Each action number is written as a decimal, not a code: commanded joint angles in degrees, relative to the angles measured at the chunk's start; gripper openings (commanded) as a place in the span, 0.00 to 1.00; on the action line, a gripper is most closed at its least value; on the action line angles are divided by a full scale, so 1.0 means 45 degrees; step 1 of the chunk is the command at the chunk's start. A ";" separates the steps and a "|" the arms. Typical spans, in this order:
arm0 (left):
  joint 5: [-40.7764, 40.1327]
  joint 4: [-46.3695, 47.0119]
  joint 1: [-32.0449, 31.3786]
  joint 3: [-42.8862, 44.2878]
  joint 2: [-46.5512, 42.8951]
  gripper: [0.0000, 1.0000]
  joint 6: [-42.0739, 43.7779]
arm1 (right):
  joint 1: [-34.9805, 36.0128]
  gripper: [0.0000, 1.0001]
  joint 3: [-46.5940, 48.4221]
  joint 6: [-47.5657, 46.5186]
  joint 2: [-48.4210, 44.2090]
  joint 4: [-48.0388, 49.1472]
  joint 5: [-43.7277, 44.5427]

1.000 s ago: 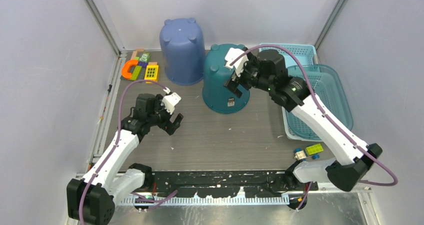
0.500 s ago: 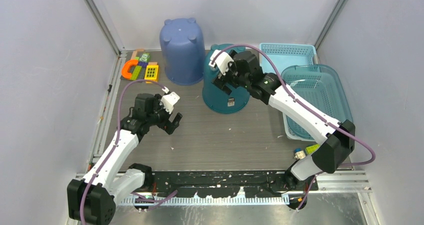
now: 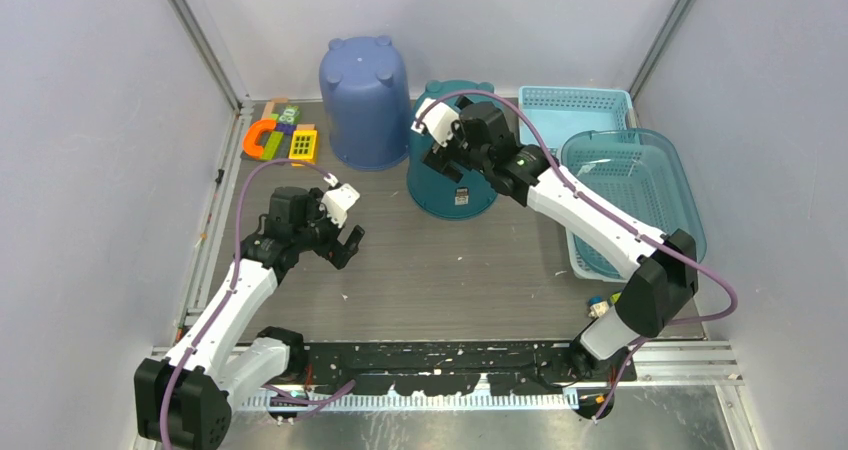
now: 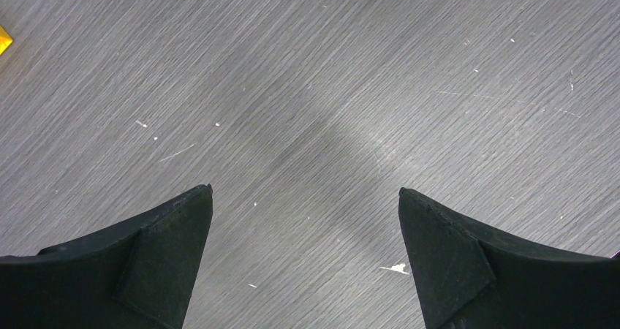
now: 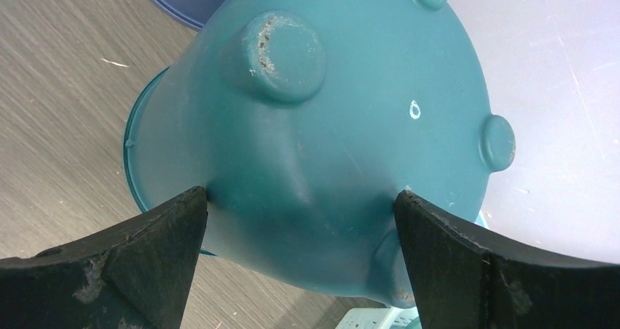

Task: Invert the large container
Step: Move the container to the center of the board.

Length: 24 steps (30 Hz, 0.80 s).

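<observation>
Overhead: the teal bucket (image 3: 452,188) stands bottom-up, with the right gripper (image 3: 446,164) spread wide at its top. The left gripper (image 3: 340,249) hovers well to the bucket's left.

Left wrist: jaws gape over wood-grain tabletop (image 4: 329,88).

Right wrist: wide-set jaws straddle the bucket's footed base.

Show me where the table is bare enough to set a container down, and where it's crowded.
Bare: the wide middle strip of table, bordered by the left hand, the teal container and the baskets. Crowded: the far edge, with toy blocks, blue container, and the teal container with the right hand straddling it.
</observation>
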 commanded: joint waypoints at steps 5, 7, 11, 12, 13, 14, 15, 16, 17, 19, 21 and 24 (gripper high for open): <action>0.0382 0.0337 0.0118 0.0063 -0.0232 1.00 0.0001 | -0.0788 1.00 0.0714 -0.0101 0.0681 -0.0398 0.0714; 0.0392 0.0349 0.0118 0.0063 -0.0212 1.00 -0.0001 | -0.0989 1.00 0.0884 -0.0139 0.0850 -0.0430 0.0616; 0.0414 0.0334 0.0108 0.0063 -0.0207 1.00 -0.0016 | -0.1453 1.00 0.1221 -0.0179 0.1252 -0.0440 0.0200; 0.0412 0.0335 0.0117 0.0063 -0.0197 1.00 0.0001 | -0.1551 1.00 0.1319 -0.0197 0.1337 -0.0404 0.0029; 0.0414 0.0335 0.0108 0.0063 -0.0208 1.00 -0.0007 | -0.1607 1.00 0.1406 -0.0231 0.1438 -0.0381 -0.0104; 0.0410 0.0335 0.0127 0.0063 -0.0209 1.00 -0.0015 | -0.1678 1.00 0.1475 -0.0277 0.1536 -0.0351 -0.0199; 0.0404 0.0337 0.0136 0.0070 -0.0212 1.00 -0.0006 | -0.1713 1.00 0.1562 -0.0327 0.1641 -0.0315 -0.0255; 0.0396 0.0350 0.0137 0.0064 -0.0222 1.00 -0.0008 | -0.1730 1.00 0.1661 -0.0357 0.1749 -0.0306 -0.0321; 0.0395 0.0342 0.0138 0.0063 -0.0228 1.00 -0.0001 | -0.1752 1.00 0.1746 -0.0395 0.1890 -0.0295 -0.0397; 0.0395 0.0341 0.0136 0.0063 -0.0231 1.00 -0.0011 | -0.1798 1.00 0.1906 -0.0437 0.2146 -0.0224 -0.0518; 0.0392 0.0346 0.0138 0.0059 -0.0227 1.00 0.0000 | -0.1831 1.00 0.2067 -0.0498 0.2408 -0.0115 -0.0538; 0.0392 0.0346 0.0157 0.0052 -0.0258 1.00 -0.0011 | -0.1898 1.00 0.2333 -0.0557 0.2868 0.0104 -0.0408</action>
